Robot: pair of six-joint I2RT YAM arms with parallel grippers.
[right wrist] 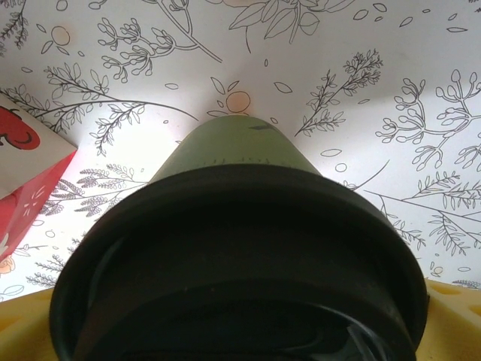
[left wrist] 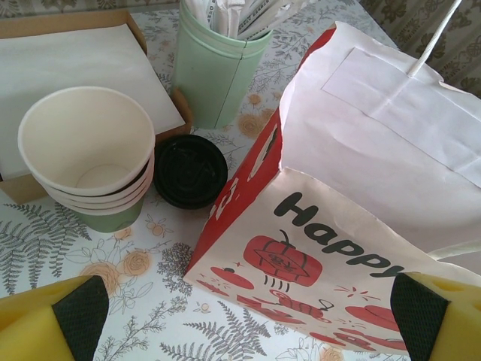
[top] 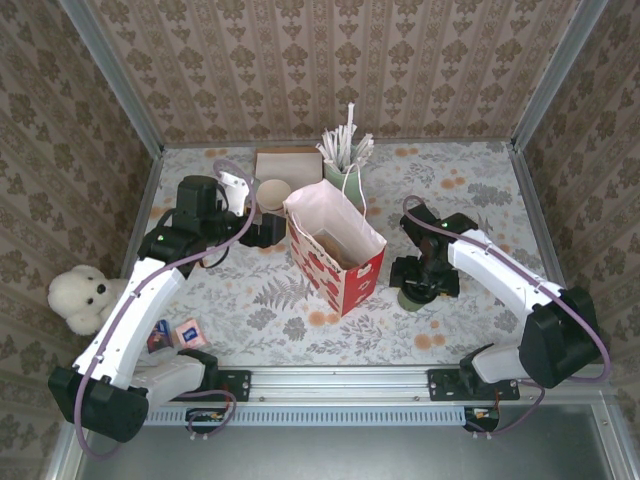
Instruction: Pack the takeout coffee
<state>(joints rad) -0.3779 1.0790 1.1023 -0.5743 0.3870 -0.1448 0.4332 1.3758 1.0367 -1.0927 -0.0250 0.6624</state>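
An open red-and-white paper bag (top: 335,250) stands upright in the middle of the table (top: 470,190), between the two arms. Behind it are a mint cup of wrapped straws (left wrist: 218,68), a brown tray of white paper (left wrist: 75,60), a stack of lidless green cups (left wrist: 86,158) and, just beside the stack, a loose black lid (left wrist: 190,171). The left gripper (left wrist: 248,320) hangs near these, jaws spread wide with nothing between them. A white teddy bear (top: 85,297) sits at the left edge. The takeout coffee (right wrist: 240,248), dark green with a round black top, stands upright just right of the bag. The right gripper (top: 420,280) is over it, jaws fully apart, with yellow fingers (right wrist: 22,331) on either side. Whether they touch the cup I cannot tell.
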